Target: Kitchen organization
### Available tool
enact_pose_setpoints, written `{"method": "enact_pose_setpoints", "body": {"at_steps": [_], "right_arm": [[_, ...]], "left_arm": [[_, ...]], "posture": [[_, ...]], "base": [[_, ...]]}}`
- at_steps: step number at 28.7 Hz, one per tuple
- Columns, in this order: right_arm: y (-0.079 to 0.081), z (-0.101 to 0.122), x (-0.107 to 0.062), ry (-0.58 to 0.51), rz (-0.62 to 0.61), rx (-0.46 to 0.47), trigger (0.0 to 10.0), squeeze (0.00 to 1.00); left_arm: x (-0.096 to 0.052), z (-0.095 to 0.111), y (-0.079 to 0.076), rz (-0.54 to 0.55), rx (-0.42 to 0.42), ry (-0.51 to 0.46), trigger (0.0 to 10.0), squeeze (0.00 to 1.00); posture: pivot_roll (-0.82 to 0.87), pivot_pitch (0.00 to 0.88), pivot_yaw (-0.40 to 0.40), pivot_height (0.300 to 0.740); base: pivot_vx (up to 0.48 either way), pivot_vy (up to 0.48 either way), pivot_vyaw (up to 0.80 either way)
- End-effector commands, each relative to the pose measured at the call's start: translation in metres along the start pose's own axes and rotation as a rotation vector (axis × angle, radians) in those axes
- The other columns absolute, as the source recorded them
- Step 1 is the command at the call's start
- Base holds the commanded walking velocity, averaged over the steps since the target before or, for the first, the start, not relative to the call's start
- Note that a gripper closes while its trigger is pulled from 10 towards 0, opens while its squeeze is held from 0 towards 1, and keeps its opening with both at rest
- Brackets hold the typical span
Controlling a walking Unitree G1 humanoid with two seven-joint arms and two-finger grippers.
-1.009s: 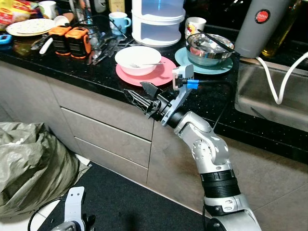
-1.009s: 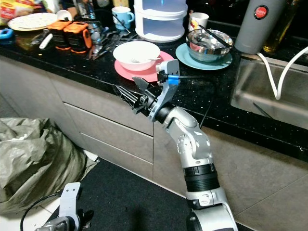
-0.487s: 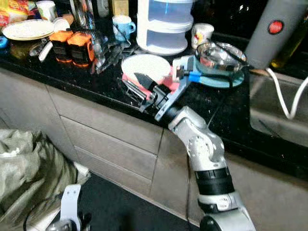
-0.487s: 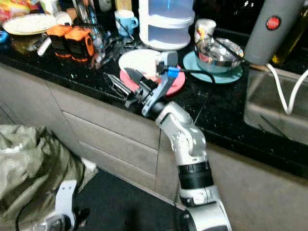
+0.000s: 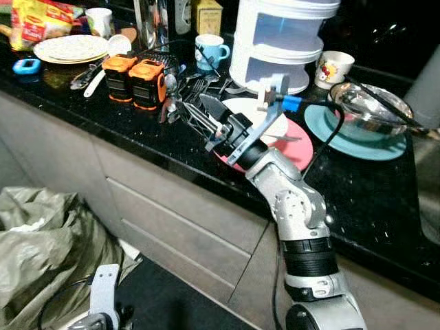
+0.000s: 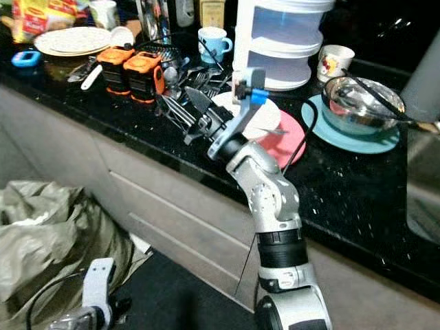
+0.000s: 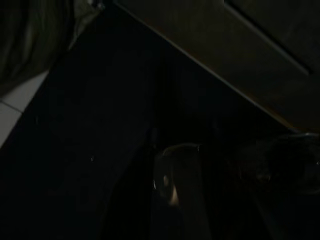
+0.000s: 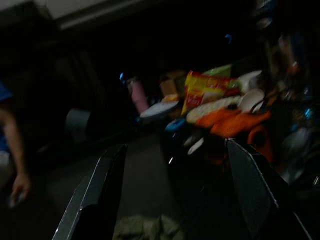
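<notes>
My right gripper is held over the black counter, open with nothing between its fingers. It sits just left of a white bowl with a fork in it, standing on a pink plate. Its fingertips reach toward a pile of cutlery. In the right wrist view the two fingers stand wide apart. A steel bowl rests on a teal plate further right. My left arm hangs low near the floor, with its gripper idle.
Two orange-and-black boxes, a blue mug, a white stacked container, a patterned cup and a plate crowd the counter. A grey-green bag lies on the floor. A person's arm is nearby.
The camera has shifted left. My right gripper has risen from the counter's front edge to above the countertop, now beside the white bowl and nearer the cutlery.
</notes>
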State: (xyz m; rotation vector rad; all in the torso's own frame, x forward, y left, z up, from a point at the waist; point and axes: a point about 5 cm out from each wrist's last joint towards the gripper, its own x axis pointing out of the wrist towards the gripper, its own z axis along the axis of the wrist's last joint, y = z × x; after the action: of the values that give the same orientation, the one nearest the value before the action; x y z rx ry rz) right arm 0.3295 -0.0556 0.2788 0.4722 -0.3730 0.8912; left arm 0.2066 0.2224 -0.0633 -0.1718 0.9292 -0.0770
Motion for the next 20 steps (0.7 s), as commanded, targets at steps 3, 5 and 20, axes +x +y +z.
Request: {"method": "enact_pose_setpoints", "body": {"at_steps": [3, 5, 20], "right_arm": [[-0.007, 0.013, -0.002, -0.054, -0.048, -0.019, 10.0, 0.0], [-0.023, 0.033, -0.007, -0.079, -0.144, -0.13, 10.0, 0.0], [-0.043, 0.098, -0.061, -0.038, 0.016, -0.349, 10.0, 0.0]], "left_arm": [[0.0, -0.006, -0.001, 0.007, -0.038, 0.017, 10.0, 0.0], [0.0, -0.006, -0.002, -0.006, -0.02, 0.018, 10.0, 0.0], [0.0, -0.004, -0.003, -0.02, 0.005, 0.023, 10.0, 0.0]], "posture": [[0.06, 0.098, -0.022, 0.74], [0.06, 0.098, -0.022, 0.74], [0.05, 0.097, -0.019, 0.74]], "base": [[0.0, 0.0, 0.0], [0.0, 0.0, 0.0], [0.0, 0.0, 0.0]]}}
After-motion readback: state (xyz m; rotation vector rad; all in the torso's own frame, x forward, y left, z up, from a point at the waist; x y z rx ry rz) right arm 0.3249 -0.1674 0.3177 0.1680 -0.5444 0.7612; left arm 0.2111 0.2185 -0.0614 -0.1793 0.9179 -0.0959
